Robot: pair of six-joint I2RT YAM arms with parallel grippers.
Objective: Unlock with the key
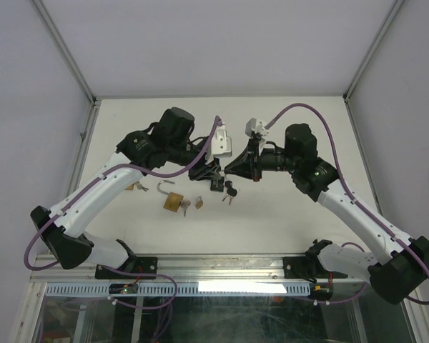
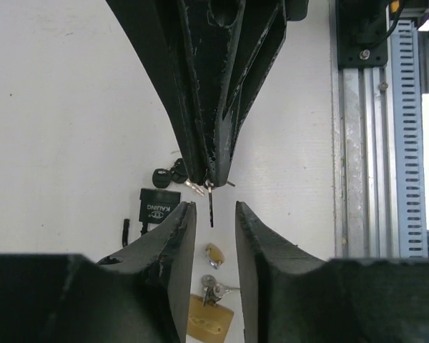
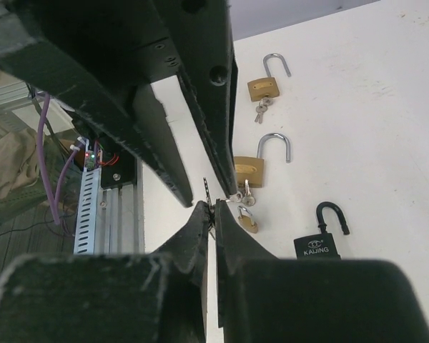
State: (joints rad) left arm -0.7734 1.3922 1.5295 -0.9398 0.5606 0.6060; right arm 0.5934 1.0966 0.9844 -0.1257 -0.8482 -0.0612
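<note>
My right gripper (image 3: 214, 207) is shut on a small silver key (image 3: 208, 189), whose toothed blade sticks out past the fingertips. In the left wrist view the key (image 2: 211, 209) points down into the gap between my left gripper's open fingers (image 2: 179, 236). My left gripper (image 1: 214, 174) is open and empty, tip to tip with my right gripper (image 1: 232, 168) above the table. A black Kaijing padlock (image 2: 157, 206), shackle open, lies beneath them; it also shows in the right wrist view (image 3: 317, 245).
A brass padlock (image 1: 174, 201) with an open shackle and keys lies left of centre, with a tiny brass lock (image 1: 198, 203) beside it. Another brass padlock (image 3: 263, 86) lies further left. Black-headed keys (image 1: 229, 191) lie by the black padlock. A metal rail (image 2: 375, 143) runs along the near edge.
</note>
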